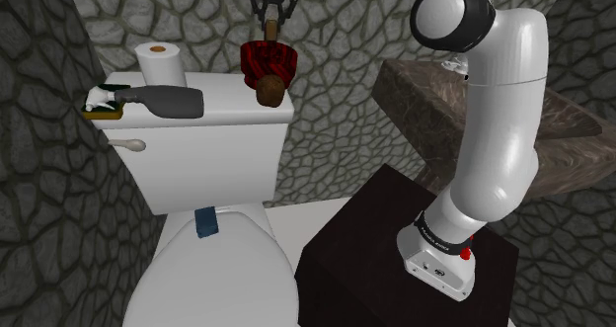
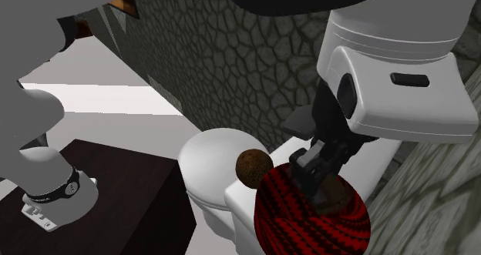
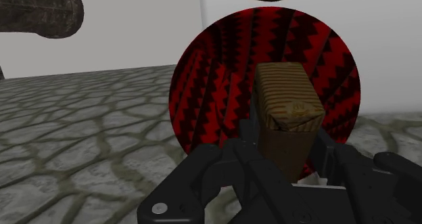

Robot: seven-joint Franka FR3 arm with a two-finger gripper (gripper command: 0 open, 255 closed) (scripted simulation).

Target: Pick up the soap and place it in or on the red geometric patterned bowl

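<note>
Hand (image 3: pixel 284 148) clamped on brown ribbed soap (image 3: pixel 284 94), directly over red zigzag bowl (image 3: pixel 216 74), apparently clear of its rim; stone wall (image 1: pixel 336 98) close behind bowl

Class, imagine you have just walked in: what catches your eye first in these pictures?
The red zigzag bowl on the white toilet tank stands out first, with the black gripper holding a brown bar of soap just above it. Next comes the big white arm rising from its dark stand at the shoulder view's lower right.
</note>
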